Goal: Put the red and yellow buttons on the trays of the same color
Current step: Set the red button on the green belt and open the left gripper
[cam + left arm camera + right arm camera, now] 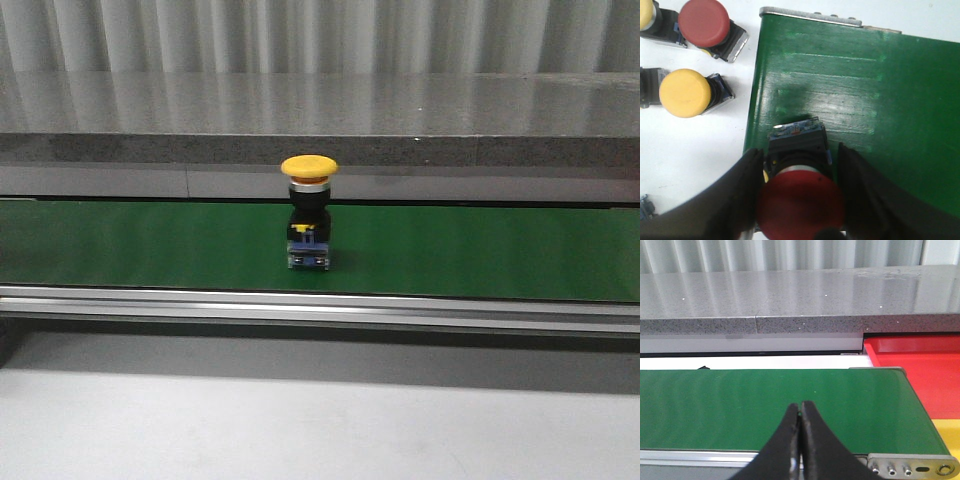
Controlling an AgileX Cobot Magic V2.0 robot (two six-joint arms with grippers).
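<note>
While a yellow button (309, 215) stood upright on the green belt (480, 250), our left pincer (800, 200) pinched a red button (800, 207) at the belt's end; our right pincer (800, 430) hung pressed together beside the red tray (920, 365).

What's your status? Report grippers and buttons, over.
Left gripper shut on red button at green belt end. Right gripper shut, empty. Yellow button upright on belt. Nothing blocking.
</note>
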